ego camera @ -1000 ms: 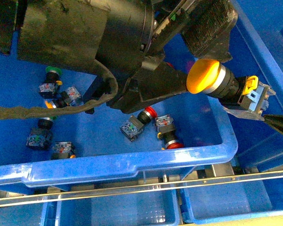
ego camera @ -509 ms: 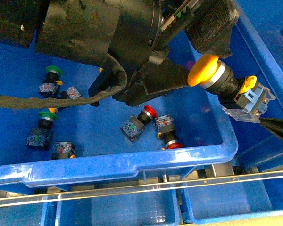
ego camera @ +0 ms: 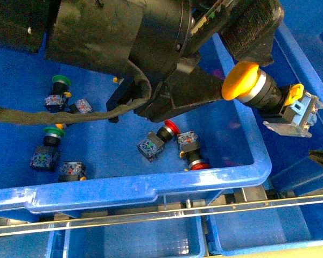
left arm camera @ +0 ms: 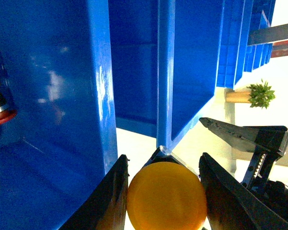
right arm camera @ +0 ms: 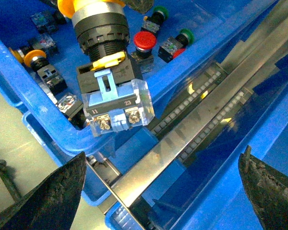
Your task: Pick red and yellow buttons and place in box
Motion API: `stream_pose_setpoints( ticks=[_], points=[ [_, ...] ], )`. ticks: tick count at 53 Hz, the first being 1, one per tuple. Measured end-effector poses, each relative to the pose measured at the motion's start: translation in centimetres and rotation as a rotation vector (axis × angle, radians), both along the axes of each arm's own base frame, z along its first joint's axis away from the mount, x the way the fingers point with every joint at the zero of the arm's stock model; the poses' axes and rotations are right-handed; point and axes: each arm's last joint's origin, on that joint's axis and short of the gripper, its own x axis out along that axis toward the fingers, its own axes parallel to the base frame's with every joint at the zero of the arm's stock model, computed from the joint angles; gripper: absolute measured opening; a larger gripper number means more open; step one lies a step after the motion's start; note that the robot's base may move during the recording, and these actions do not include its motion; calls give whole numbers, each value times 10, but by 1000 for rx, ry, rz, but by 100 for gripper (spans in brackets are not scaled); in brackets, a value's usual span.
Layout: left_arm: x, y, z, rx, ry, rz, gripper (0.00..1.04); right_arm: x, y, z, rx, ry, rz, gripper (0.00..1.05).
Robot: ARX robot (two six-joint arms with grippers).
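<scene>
Front view: the left arm (ego camera: 113,37) is the largest thing, filling the picture from 10 to 1 o'clock. Its black bulk and a braided cable sleeve (ego camera: 54,115) hide much of the far part of the open blue bin (ego camera: 151,188) beneath. At 3 o'clock the box (ego camera: 307,62) shows its thick rim just beside that bin's right wall. A steel rail (ego camera: 151,214) crosses at 6 o'clock.

The left gripper (left arm camera: 164,158) is clamped on the yellow button (ego camera: 241,80), its cap wedged between both fingers. The button hangs in the air at 2 o'clock, above where the bin's wall meets the box; which of the two it is over cannot be told. Its long axis runs from 10 to 4 o'clock, with the cap facing 10 and the clear contact block toward 4.

On the bin floor near centre lie one red button (ego camera: 170,127) and a second red button (ego camera: 198,164) just beside it. Green buttons (ego camera: 60,80) lie at 9 o'clock.

The right gripper (right arm camera: 163,155) has its jaws spread wide and holds nothing.
</scene>
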Motion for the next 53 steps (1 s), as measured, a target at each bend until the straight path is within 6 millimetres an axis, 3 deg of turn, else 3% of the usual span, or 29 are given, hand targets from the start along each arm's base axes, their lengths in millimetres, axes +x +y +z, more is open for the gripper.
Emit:
stream_pose_setpoints(
  ticks=[53],
  points=[
    [5, -11, -6, 5, 0, 6, 35, 9, 5, -2, -15, -18, 8, 98]
  ],
)
